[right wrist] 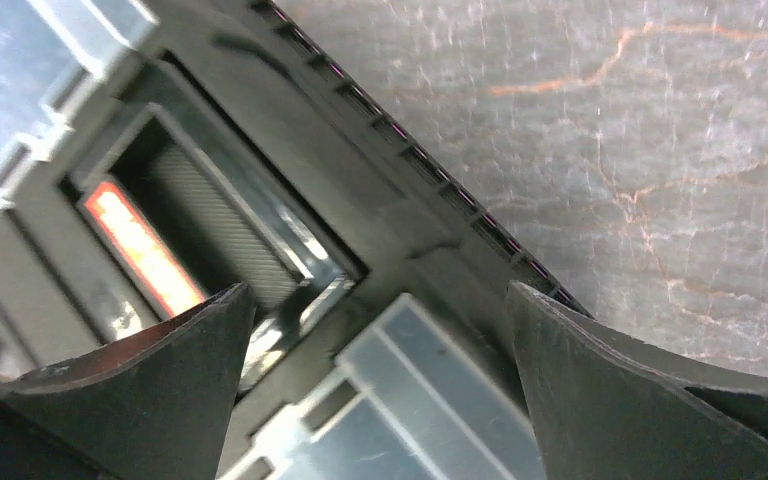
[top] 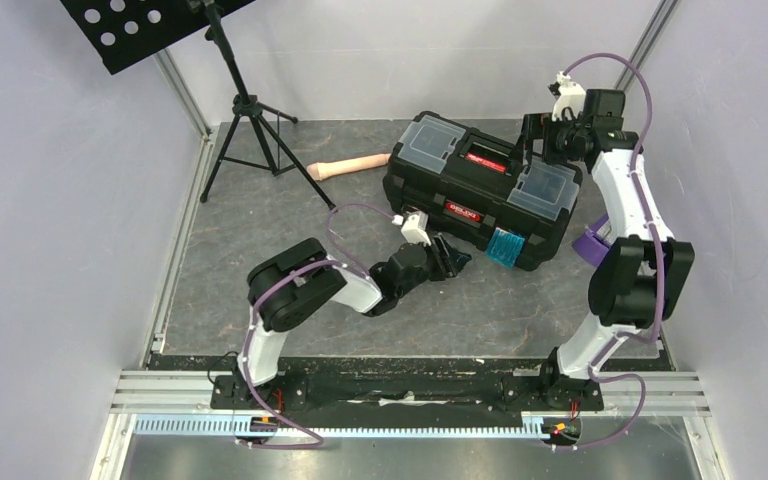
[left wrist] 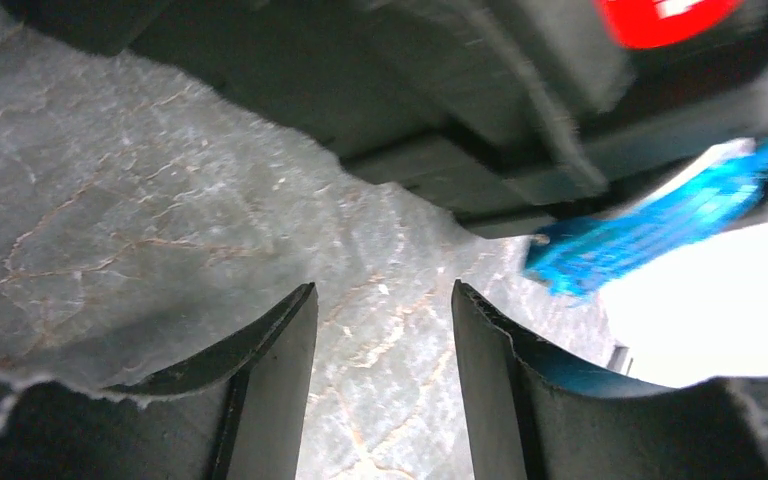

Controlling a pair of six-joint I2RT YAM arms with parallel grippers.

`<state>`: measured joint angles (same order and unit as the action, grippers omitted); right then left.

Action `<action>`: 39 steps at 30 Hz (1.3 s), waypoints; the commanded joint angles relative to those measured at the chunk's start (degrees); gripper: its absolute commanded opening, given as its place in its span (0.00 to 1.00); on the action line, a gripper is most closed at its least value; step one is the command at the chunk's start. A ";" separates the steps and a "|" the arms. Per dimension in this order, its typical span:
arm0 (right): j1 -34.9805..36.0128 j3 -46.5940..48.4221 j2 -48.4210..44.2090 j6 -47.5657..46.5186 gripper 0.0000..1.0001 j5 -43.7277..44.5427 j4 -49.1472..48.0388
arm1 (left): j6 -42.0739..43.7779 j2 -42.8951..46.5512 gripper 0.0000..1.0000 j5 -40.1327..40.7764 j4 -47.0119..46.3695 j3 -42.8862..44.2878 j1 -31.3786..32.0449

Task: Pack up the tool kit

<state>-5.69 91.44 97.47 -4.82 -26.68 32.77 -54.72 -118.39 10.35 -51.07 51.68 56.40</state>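
The tool kit's black toolbox lies closed at the back middle of the mat, with two clear-lidded top compartments, a red-labelled handle and a blue latch on its near side. My left gripper sits low on the mat just in front of the box, open, with only mat between its fingers. In the left wrist view the blue latch hangs up and to the right. My right gripper hovers open over the box's right rear. It straddles a clear lid beside the handle.
A beige cylindrical handle lies left of the toolbox. A black tripod stand occupies the back left. A purple object sits by the right arm. Grey walls and metal rails border the mat.
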 commanded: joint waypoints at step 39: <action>13.64 -64.66 -47.83 33.17 0.87 -10.66 -15.62 | 13.26 7.91 0.59 -22.13 31.37 25.17 -18.81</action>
<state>-0.23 33.76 49.80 12.16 -17.23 -1.43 -43.16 -109.93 -11.88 -13.65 71.85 37.30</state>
